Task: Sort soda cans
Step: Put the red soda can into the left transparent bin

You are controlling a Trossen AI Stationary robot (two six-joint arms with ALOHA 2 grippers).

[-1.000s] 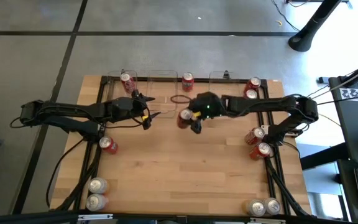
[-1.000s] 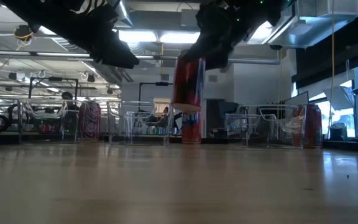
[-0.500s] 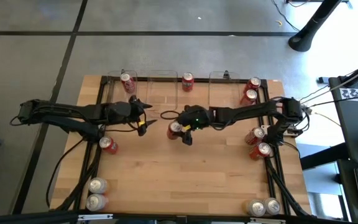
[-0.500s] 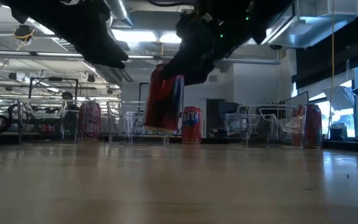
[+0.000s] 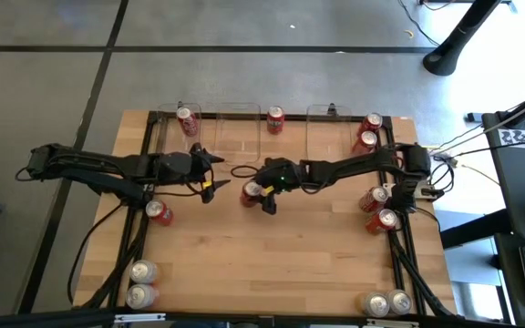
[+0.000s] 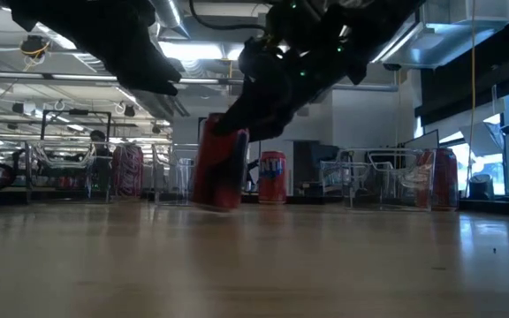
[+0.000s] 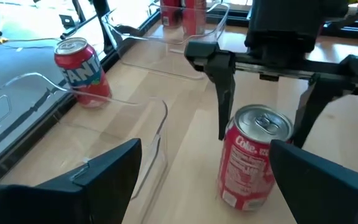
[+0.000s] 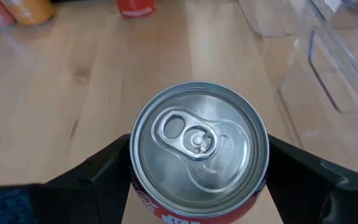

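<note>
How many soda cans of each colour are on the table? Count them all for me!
Red cans: 8, counting the one in the right gripper's jaws
Orange cans: 1
Pinkish-red cans: 1
Cans of unclear colour: 2
Total: 12

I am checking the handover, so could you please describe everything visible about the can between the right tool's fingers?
The red Coke can has a silver top, its pull tab unopened, with white lettering on its side. It looks like aluminium. It hangs tilted near mid-table, its lower edge at or just above the wood. The right tool grips its sides; the left tool waits beside it, open.
</note>
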